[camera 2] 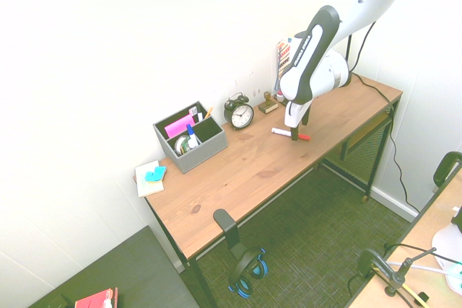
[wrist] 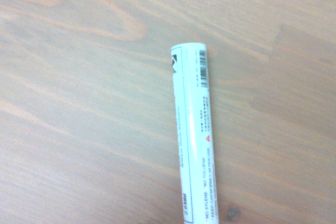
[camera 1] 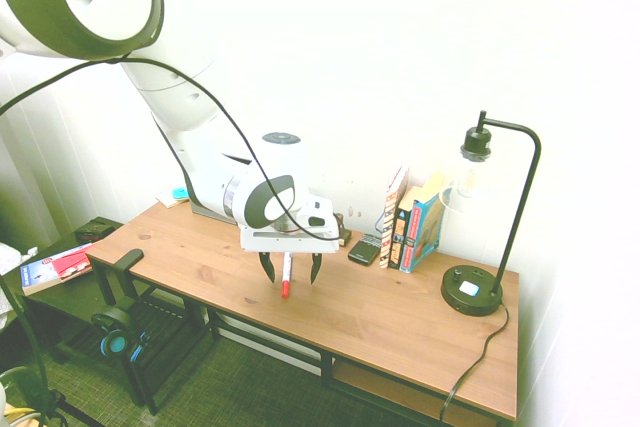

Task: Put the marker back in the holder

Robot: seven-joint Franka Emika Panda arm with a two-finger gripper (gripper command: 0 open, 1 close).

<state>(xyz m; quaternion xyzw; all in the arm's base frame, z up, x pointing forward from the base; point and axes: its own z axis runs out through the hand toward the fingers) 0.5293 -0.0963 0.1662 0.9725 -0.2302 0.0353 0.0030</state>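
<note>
Lying on the wood-grain surface (camera 1: 400, 317), slim white marker (camera 1: 286, 274), red-capped, barcode-printed; end effector (camera 1: 290, 269) spread astride it.

A home study corner: a narrow wooden table (camera 2: 238, 171) stands against a plain white wall on green carpet. On it sit a grey desk organizer (camera 2: 189, 137) stocked with pens, a black alarm clock (camera 2: 239, 112), sticky notes (camera 2: 150, 177), a row of books (camera 1: 410, 219) and a black desk lamp (camera 1: 485, 217). Headphones (camera 2: 245, 270) hang from a hook at the table's front edge.
</note>
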